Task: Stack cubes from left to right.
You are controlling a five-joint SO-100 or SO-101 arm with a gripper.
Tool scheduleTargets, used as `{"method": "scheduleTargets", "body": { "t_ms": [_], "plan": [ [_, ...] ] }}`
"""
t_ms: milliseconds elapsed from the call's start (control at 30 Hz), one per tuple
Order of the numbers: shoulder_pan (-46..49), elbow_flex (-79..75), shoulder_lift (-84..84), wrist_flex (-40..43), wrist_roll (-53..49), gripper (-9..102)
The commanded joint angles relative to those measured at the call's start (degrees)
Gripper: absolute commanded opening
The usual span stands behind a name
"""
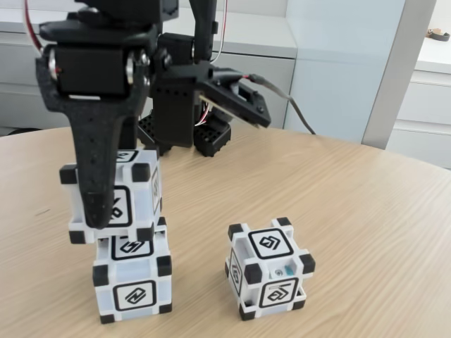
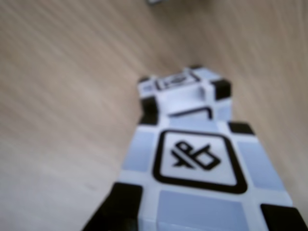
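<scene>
Soft even daylight, faint shadows; wrist view blurred throughout.

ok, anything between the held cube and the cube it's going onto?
Nothing visible. The end effector holds a white plastic cube with black corners directly over the lower matching cube, apparently resting slightly offset. The third cube sits apart to the right on the wooden table.
</scene>
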Motion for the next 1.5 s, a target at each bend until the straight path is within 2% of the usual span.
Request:
{"method": "scheduleTargets", "body": {
  "t_ms": [0, 100, 200, 400, 567, 767, 1000, 1467],
  "plan": [
    [0.4, -1.3, 0.3, 0.2, -0.4, 9],
    [0.4, -1.3, 0.3, 0.2, -0.6, 22],
    [0.2, -1.3, 0.3, 0.2, -0.7, 30],
    [-0.6, -1.3, 0.4, 0.3, -1.4, 36],
    [-2.3, -1.3, 1.8, 0.3, -2.0, 35],
    [-14.8, -1.3, 4.0, 0.4, 1.8, 36],
    [-22.2, -1.3, 2.1, 0.3, 6.6, 37],
    [-23.1, -3.4, -15.2, -1.4, 7.4, 34]
  ]
}}
